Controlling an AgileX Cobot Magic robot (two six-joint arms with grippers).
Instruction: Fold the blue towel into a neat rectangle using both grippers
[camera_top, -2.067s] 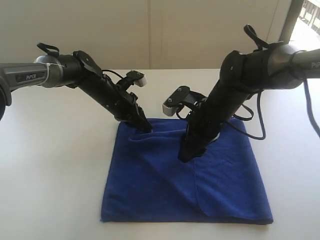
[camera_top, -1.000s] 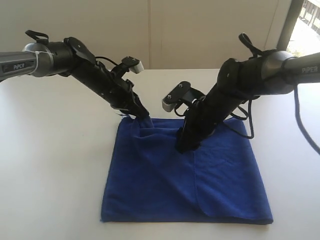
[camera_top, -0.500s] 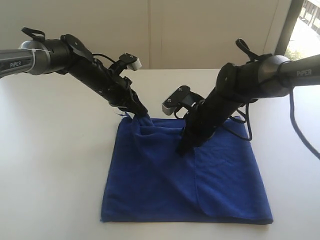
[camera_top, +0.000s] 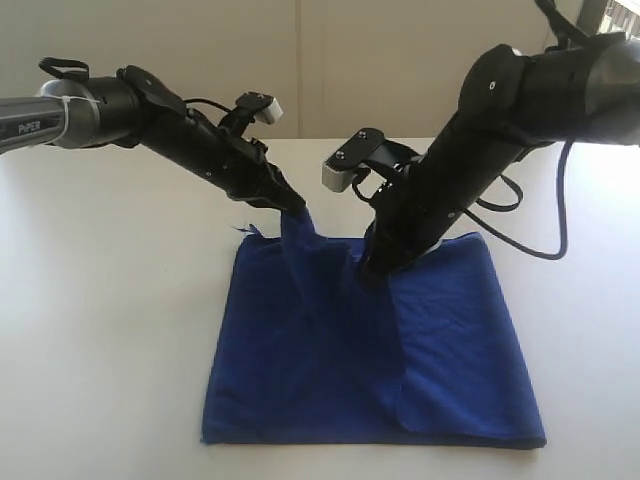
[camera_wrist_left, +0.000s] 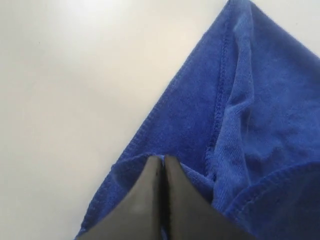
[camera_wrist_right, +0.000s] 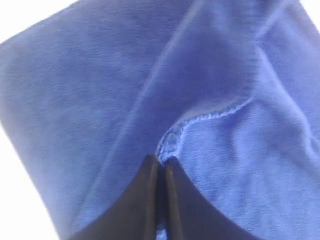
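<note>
On table (camera_top: 100, 300), rumpled blue towel (camera_top: 450, 340); left pincer (camera_top: 297, 207), right pincer (camera_top: 369, 268) clenched on hem.

A white table (camera_top: 100, 330) with a plain, smooth top carries everything. Directly on it lies one blue towel (camera_top: 450, 340), spread mostly flat, with its near edge straight. On the far side, part of the cloth is raised off the surface, and a fold runs from there toward the near edge.
</note>
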